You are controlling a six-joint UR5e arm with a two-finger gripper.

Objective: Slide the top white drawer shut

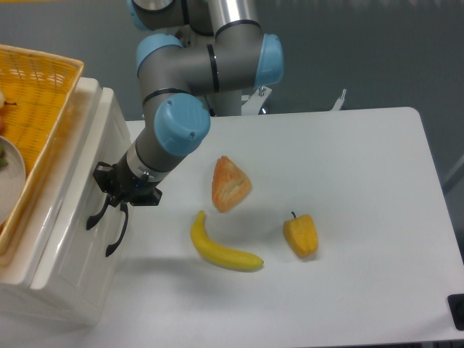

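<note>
top white drawer: glossy rigid plastic, likely slides easily, push flat on its front near black handle; gripper fingers' opening unclear, nothing visibly held.

1 banana, 1 pepper, 1 croissant

The cabinet is cut off at the left edge, and the lower drawer is not discernible. The yellow wicker basket on top runs out at the left edge, as does a white plate inside it. The arm leaves the top edge. The gripper meets the top white drawer at its black handle; jaw spacing is indistinguishable. A dark object is clipped at the bench's right corner.
</note>
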